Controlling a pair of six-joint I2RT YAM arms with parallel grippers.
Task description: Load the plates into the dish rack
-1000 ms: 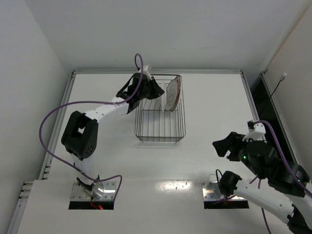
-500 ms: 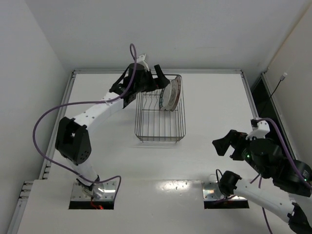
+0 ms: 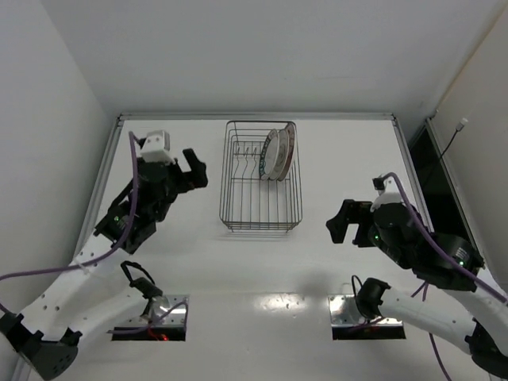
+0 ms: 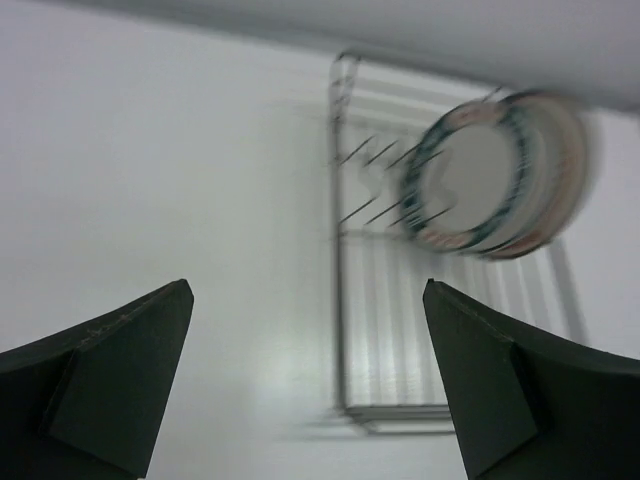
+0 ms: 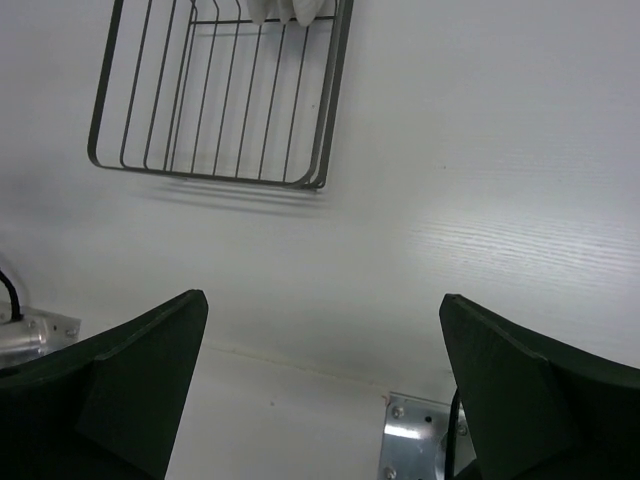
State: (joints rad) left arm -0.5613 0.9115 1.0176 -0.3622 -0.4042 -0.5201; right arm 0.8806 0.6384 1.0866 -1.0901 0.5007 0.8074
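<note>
Tabletop (image 3: 349,159), white, fills the top view. On it the dish rack (image 3: 260,228) sits a little toward 12 o'clock from the centre. Its long axis runs from 6 to 12 o'clock, with the short ends facing the arm bases and the back wall. The left wrist view (image 4: 345,300) is blurred and shows the rack's long side. The right wrist view (image 5: 210,110) shows its near end and wire floor.

Next in size are the arms. The left gripper (image 3: 197,168) hangs at 9 o'clock of the rack, well apart from it. Its jaws are spread wide with nothing between them, and they point toward the rack (image 4: 307,300). The right gripper (image 3: 337,222) hangs at about 4 o'clock of the rack, also well apart. Its jaws are likewise wide and empty, with bare table showing between the fingers (image 5: 322,300).

Smallest are the plates (image 3: 278,155). All three stand on edge in the rack's 12 o'clock end, toward its 3 o'clock side. They sit close together, tilted, with their faces turned toward 9 o'clock. The dark-rimmed plate (image 4: 470,180) is in front on the 9 o'clock side. The other two plates are just behind it, partly hidden. Only their lower edges (image 5: 290,10) reach into the right wrist view.
</note>
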